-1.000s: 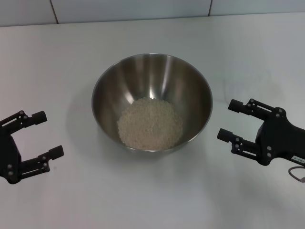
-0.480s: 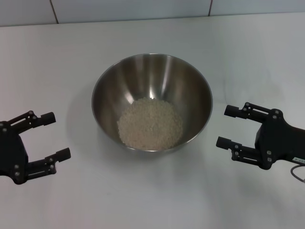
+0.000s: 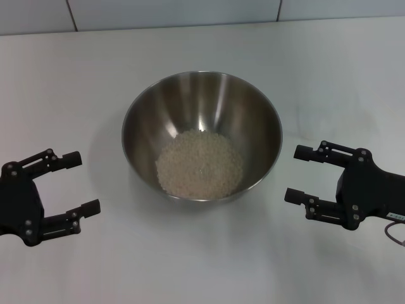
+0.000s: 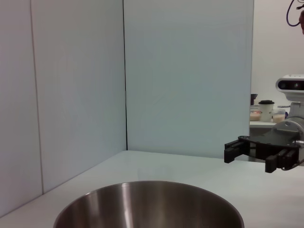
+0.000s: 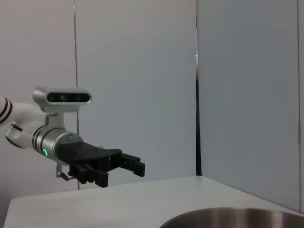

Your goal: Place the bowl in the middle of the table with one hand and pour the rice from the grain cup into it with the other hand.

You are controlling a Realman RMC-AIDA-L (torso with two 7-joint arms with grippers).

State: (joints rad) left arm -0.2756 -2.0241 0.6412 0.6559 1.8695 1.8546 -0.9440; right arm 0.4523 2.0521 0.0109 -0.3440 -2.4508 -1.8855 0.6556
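Observation:
The steel bowl stands in the middle of the white table and holds a pale mound of rice. My left gripper is open and empty, left of the bowl and apart from it. My right gripper is open and empty, just right of the bowl without touching it. The grain cup shows only as a faint clear outline on the table right of the bowl, beyond the right gripper. The bowl's rim shows in the left wrist view and the right wrist view.
A pale wall runs along the table's far edge. The left wrist view shows the right gripper across the bowl. The right wrist view shows the left gripper with its green light ring.
Both open grippers have drifted toward the table's front edge and slightly inward toward the bowl. The bowl and rice have not moved.

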